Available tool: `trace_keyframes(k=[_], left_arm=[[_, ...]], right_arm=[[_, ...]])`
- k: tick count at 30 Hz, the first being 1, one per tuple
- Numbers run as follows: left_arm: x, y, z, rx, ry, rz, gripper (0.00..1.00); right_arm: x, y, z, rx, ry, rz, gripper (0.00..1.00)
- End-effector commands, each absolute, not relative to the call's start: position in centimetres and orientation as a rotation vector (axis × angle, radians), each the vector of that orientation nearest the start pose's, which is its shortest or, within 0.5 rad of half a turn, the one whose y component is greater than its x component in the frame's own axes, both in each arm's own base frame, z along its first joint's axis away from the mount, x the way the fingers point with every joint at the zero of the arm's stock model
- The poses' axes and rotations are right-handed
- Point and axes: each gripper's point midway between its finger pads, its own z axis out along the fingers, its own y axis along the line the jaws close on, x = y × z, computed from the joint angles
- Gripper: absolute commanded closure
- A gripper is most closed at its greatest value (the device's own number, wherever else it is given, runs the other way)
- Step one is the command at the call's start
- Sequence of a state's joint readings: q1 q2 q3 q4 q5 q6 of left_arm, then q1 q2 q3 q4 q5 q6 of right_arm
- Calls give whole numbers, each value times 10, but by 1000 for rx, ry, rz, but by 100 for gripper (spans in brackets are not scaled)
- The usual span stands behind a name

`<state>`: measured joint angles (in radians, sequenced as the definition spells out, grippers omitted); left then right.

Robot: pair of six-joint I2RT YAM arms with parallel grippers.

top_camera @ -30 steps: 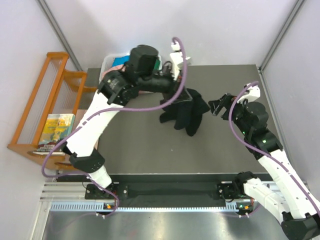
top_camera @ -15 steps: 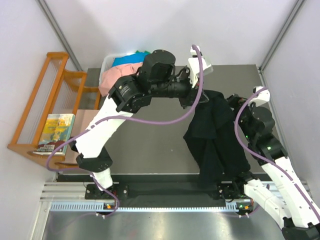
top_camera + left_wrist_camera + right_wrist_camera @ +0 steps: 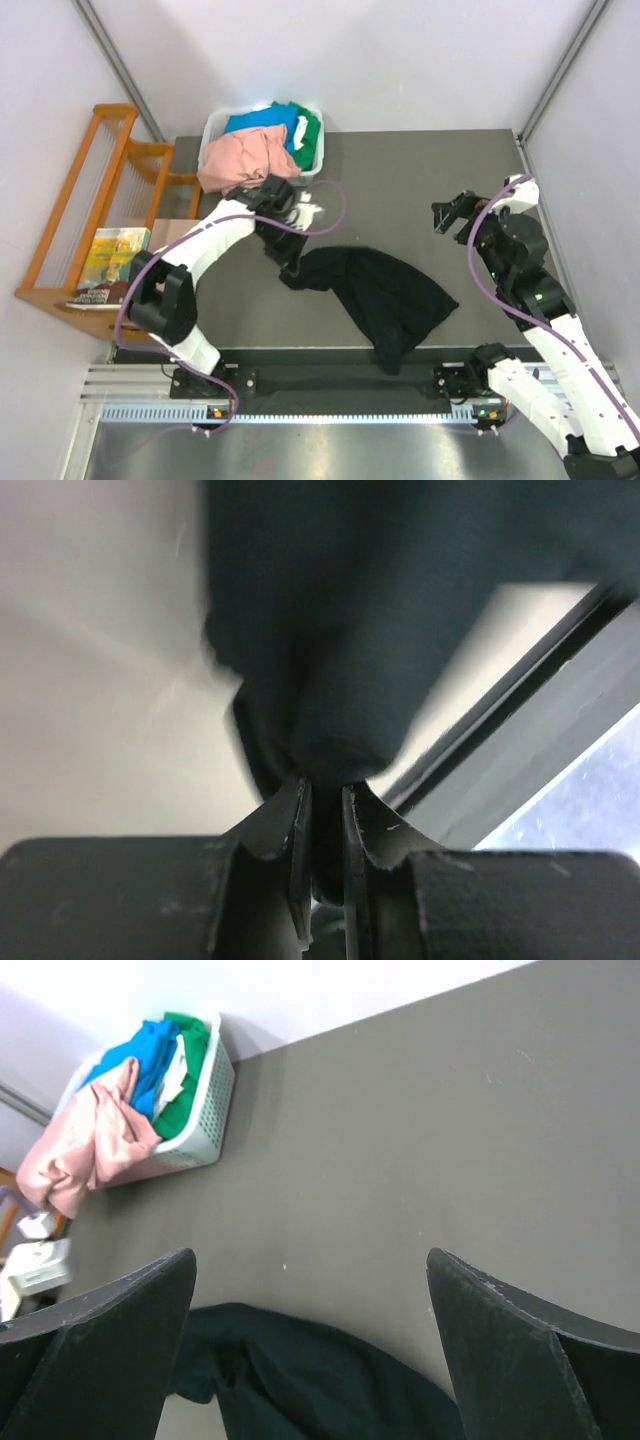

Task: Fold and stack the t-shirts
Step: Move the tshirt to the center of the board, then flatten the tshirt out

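Item: black shirt (image 3: pixel 385 295), crumpled, near edge of table (image 3: pixel 450 160). The left claw (image 3: pixel 322 800) is nearly closed, pinching its left end. The right claw (image 3: pixel 450 212) is wide, empty. Advice: grip the opposite end and pull flat before folding.

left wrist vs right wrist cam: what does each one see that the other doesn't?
Left wrist only: the left claw shut on a bunched fold of the black t-shirt. Right wrist only: the right claw open, and the white bin with the pink t-shirt, blue t-shirt and green t-shirt. Both: the black t-shirt.
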<state>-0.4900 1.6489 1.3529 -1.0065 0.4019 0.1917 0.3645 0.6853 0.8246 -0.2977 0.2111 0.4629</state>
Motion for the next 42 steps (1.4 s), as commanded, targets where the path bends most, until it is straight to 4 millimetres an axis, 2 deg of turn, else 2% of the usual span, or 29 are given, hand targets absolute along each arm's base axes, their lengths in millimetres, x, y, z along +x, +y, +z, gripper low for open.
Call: trace_keyframes(k=[1, 7, 8, 9, 11, 13, 14, 15, 17, 18, 19, 20, 21, 22, 24, 25, 28, 30, 31, 32, 33, 34, 35, 37, 42], left_arm=[[250, -159, 152, 938, 2544, -620, 100], [246, -97, 147, 786, 2571, -508, 100], [244, -80, 141, 716, 2601, -498, 100], [243, -72, 137, 694, 2611, -495, 100], [242, -66, 137, 701, 2587, -508, 100], [234, -75, 143, 752, 2567, -586, 100], [236, -83, 152, 775, 2540, -615, 95], [237, -89, 157, 778, 2529, -633, 74], [249, -97, 171, 761, 2504, -648, 55], [253, -100, 173, 744, 2511, -672, 21], [260, -101, 185, 744, 2491, -668, 7], [264, -103, 190, 738, 2488, -677, 2], [267, -105, 192, 714, 2500, -701, 2], [274, -108, 206, 710, 2470, -708, 2], [276, -114, 222, 702, 2442, -750, 2], [278, -121, 236, 717, 2389, -787, 1], [264, -135, 248, 798, 2350, -808, 1], [252, -140, 243, 873, 2342, -755, 1], [240, -144, 220, 932, 2397, -709, 1], [234, -144, 209, 960, 2415, -670, 1], [232, -147, 203, 975, 2402, -641, 1], [219, -148, 183, 1012, 2444, -639, 1], [217, -147, 177, 1009, 2456, -622, 2], [214, -146, 163, 999, 2480, -628, 2], [219, -142, 146, 978, 2527, -591, 5]], right_arm=[[273, 87, 313, 210, 1708, 433, 1], [270, 92, 305, 193, 1750, 446, 1], [269, 93, 302, 187, 1762, 449, 1], [269, 94, 299, 183, 1774, 453, 1], [268, 99, 293, 162, 1794, 474, 1], [268, 105, 284, 142, 1828, 491, 1], [269, 107, 279, 137, 1846, 492, 0], [269, 109, 276, 128, 1863, 498, 0], [273, 118, 260, 105, 1932, 514, 0], [272, 124, 255, 80, 1961, 539, 0], [275, 126, 240, 79, 2017, 525, 0], [273, 132, 233, 54, 2051, 550, 0], [271, 135, 226, 36, 2082, 564, 0], [270, 137, 215, 29, 2126, 560, 0], [264, 139, 197, 17, 2191, 562, 0], [262, 138, 191, 10, 2205, 558, 0], [251, 135, 174, 15, 2251, 550, 0], [240, 132, 161, 4, 2295, 539, 2], [235, 131, 155, 4, 2314, 546, 6], [230, 132, 150, 5, 2332, 555, 17], [220, 133, 137, 15, 2373, 581, 22], [215, 134, 131, 20, 2395, 593, 28], [209, 135, 125, 22, 2417, 605, 31], [196, 138, 107, 22, 2465, 634, 32], [185, 141, 90, 81, 2516, 669, 32]])
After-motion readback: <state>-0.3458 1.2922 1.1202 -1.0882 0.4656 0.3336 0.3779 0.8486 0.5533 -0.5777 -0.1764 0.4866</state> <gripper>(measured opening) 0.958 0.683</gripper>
